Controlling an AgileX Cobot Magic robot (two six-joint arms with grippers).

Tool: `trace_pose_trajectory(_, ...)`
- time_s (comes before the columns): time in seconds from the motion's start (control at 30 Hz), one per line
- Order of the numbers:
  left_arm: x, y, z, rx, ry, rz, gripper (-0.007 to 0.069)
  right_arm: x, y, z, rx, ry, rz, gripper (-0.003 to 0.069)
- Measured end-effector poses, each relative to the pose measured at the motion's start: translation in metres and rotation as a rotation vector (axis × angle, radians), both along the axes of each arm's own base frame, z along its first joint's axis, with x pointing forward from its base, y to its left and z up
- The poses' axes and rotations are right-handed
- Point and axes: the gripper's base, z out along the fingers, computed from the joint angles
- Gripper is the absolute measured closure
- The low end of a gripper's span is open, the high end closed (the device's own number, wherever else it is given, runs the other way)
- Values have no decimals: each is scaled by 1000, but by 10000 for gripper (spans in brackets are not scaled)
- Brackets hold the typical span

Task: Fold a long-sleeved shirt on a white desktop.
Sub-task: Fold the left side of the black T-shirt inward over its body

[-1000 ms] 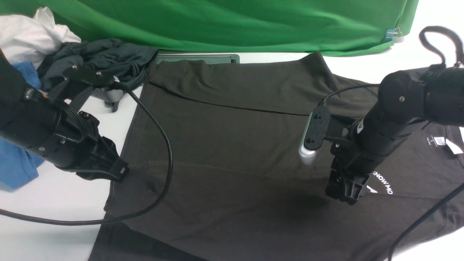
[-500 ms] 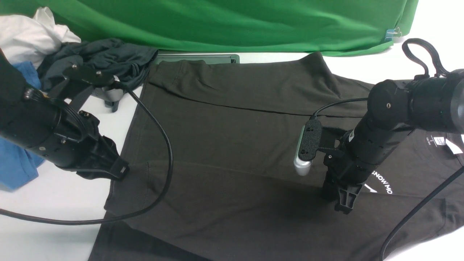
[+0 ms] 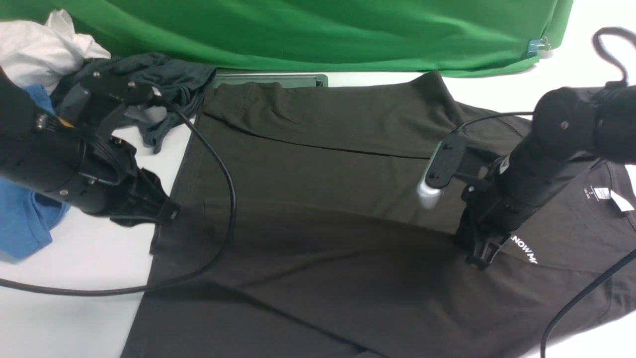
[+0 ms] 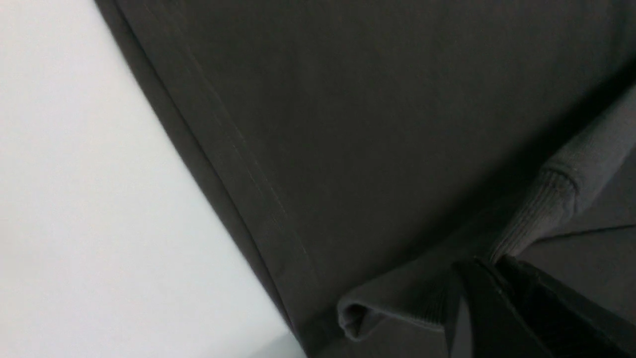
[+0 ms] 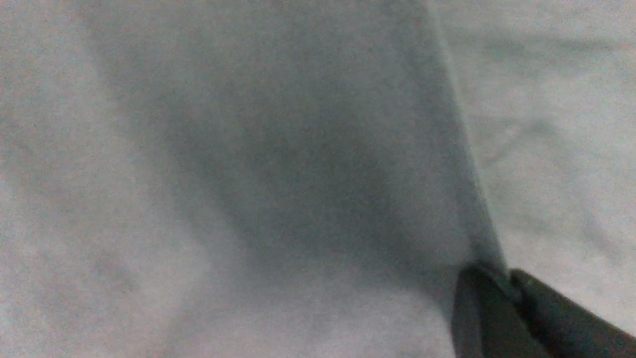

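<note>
1. Front view: shirt is lying across the desk.
2. Left gripper and right gripper are clamping its fabric, starting 1 fold.
3. Next is probably letting go with both grippers.

Open white desktop fills the lower left. Upper left holds heaped garments; a black cable loops over the shirt.

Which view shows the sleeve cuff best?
Left wrist view: the cuff is close up, its ribbing sharp, and it runs into the shut left tool. The front view shows only dark shirt at that tool, with no ribbing legible. The right wrist view shows blurred cloth and no cuff.
</note>
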Motion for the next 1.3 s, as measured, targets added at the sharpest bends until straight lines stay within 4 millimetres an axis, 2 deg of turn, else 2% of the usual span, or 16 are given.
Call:
trace_pose_trajectory(0.2,19,1,-4,12,-69,30,595,5,-1,1,19,-47,-40,642)
trace_pose_trajectory(0.37,56,1,-15,31,-55,30,595,9,0,2,29,-90,-48,643)
trace_pose_trajectory(0.63,97,2,-37,70,-33,52,595,19,2,-4,56,-151,-116,622)
trace_pose_trajectory(0.7,107,3,-43,77,-57,62,592,22,2,-6,67,-164,-152,554)
trace_pose_trajectory(0.8,115,3,-53,86,-70,69,568,23,-1,-3,71,-168,-204,384)
trace_pose_trajectory(0.83,117,4,-55,92,-76,70,557,23,-3,-1,67,-171,-214,347)
trace_pose_trajectory(0.9,120,5,-60,119,-88,61,506,21,-7,6,57,-174,-262,246)
trace_pose_trajectory(0.93,121,6,-62,127,-91,58,483,19,-8,13,52,-183,-274,230)
trace_pose_trajectory(0.97,122,6,-62,130,-93,57,470,18,-9,14,52,-179,-285,225)
trace_pose_trajectory(1.03,123,7,-64,138,-96,55,390,9,-13,34,54,-188,-322,235)
trace_pose_trajectory(1.17,122,7,-61,135,-101,59,256,-17,-23,68,62,-172,-376,312)
trace_pose_trajectory(1.2,121,7,-57,124,-106,65,244,-28,-26,75,60,-158,-387,335)
trace_pose_trajectory(1.23,121,7,-56,123,-109,65,244,-29,-26,77,62,-162,-387,335)
trace_pose_trajectory(1.27,118,5,-47,111,-128,61,266,-46,-29,85,62,-158,-381,360)
trace_pose_trajectory(1.3,118,5,-46,110,-132,56,279,-49,-29,86,62,-156,-380,366)
